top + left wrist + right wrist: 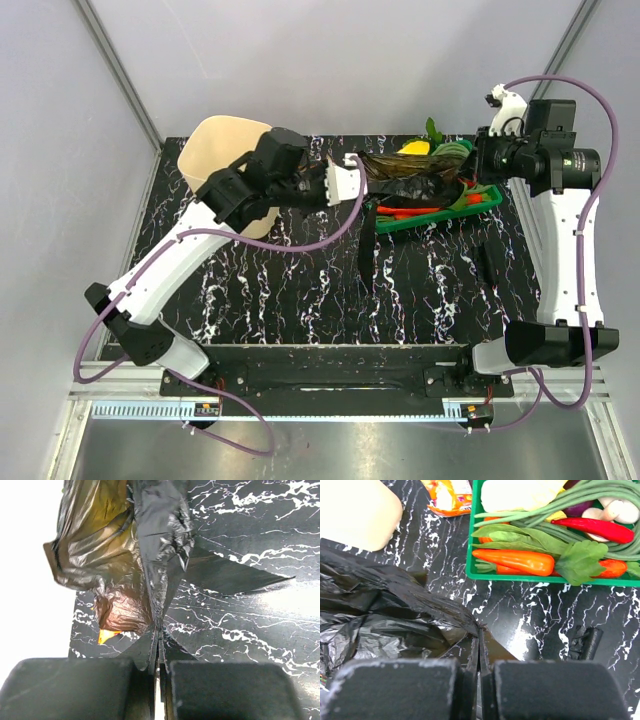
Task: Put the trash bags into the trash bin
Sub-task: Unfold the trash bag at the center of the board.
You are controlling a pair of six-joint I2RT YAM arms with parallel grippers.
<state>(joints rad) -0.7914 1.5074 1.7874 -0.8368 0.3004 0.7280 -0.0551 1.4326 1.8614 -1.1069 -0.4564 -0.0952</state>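
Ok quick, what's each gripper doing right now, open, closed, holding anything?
Left gripper: closed, pinching the black trash bag.
Right gripper: closed, pinching an edge of the black trash bag too.

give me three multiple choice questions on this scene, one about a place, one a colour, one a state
1. Where is the small folded trash bag? A on the table just outside the vegetable tray; B inside that tray; C hanging over the table's edge.
2. What colour is the vegetable tray? A blue; B green; C red.
3. How is the large trash bag held? A lying loose, untouched; B fully folded up; C pinched by the left gripper and the right gripper.
Answers: 1 A, it lies on bare marble outside the tray's rim. 2 B, its rim is green. 3 C, both wrist views show shut fingers clamping black plastic.
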